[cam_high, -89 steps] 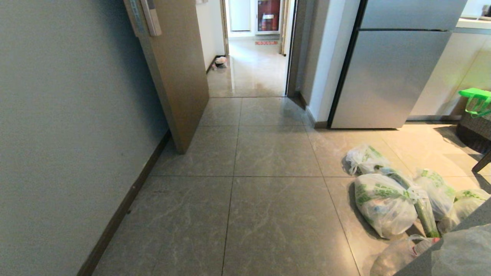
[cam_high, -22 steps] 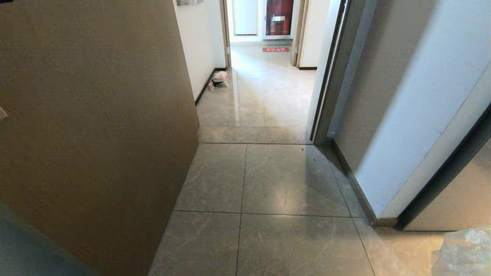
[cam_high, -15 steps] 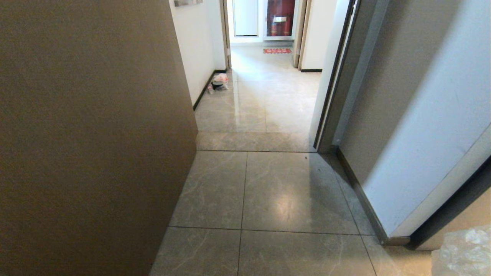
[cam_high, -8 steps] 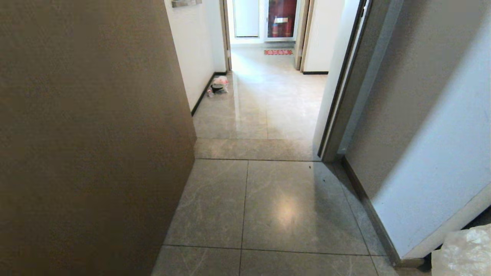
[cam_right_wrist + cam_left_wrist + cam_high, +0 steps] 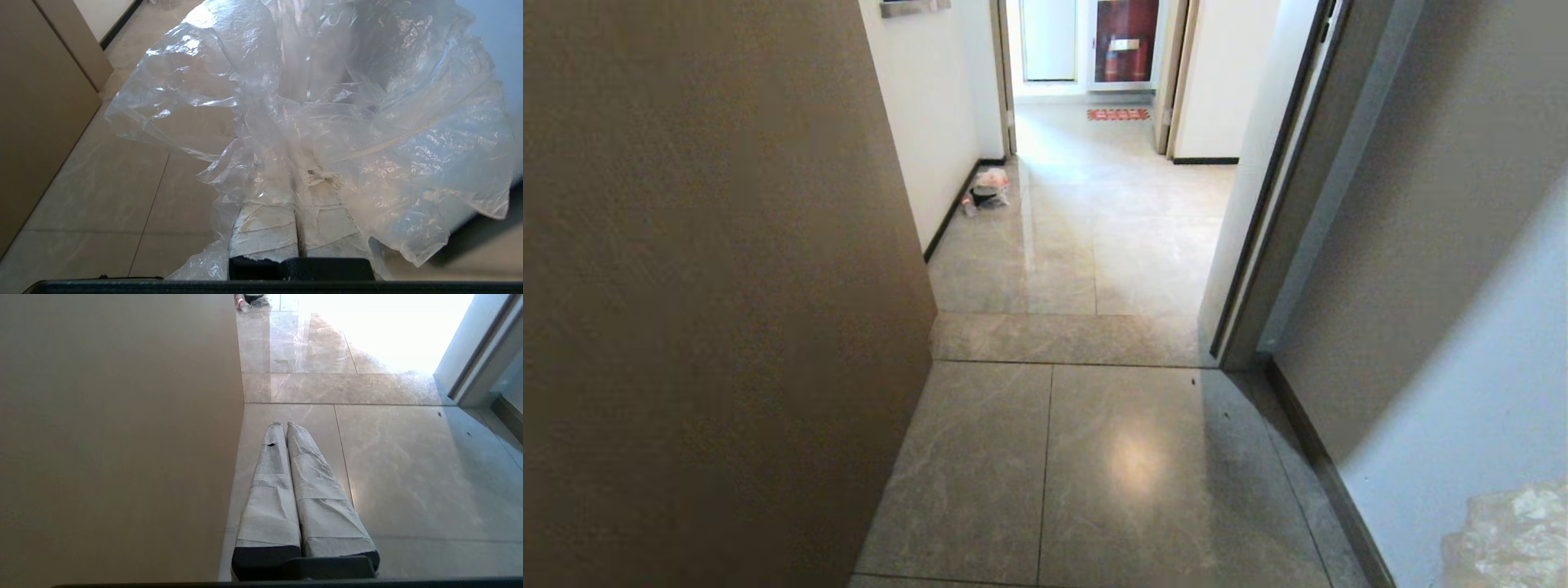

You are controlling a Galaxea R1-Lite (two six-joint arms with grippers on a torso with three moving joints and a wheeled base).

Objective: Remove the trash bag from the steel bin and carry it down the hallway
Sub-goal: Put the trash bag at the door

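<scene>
The trash bag (image 5: 327, 94), clear crinkly plastic, billows up around my right gripper (image 5: 295, 163), which is shut on its gathered film. A corner of that bag (image 5: 1511, 539) shows at the head view's lower right. My left gripper (image 5: 284, 424) is shut and empty, held over the floor tiles beside the brown door. The hallway (image 5: 1094, 212) lies straight ahead through the doorway, with the red fire-extinguisher cabinet (image 5: 1125, 41) and red floor mat (image 5: 1118, 114) at its far end. The steel bin is out of view.
An open brown door (image 5: 711, 286) fills the left side. The dark door frame (image 5: 1282, 212) and a pale wall (image 5: 1462, 343) stand close on the right. A small red-and-white bag (image 5: 988, 188) lies by the hallway's left skirting. A threshold strip (image 5: 1070, 339) crosses the floor.
The whole view has slid forward toward the doorway, so the camera moved; the fridge and white bags seen earlier are gone. Both grippers stay as they were, the right still holding the bag.
</scene>
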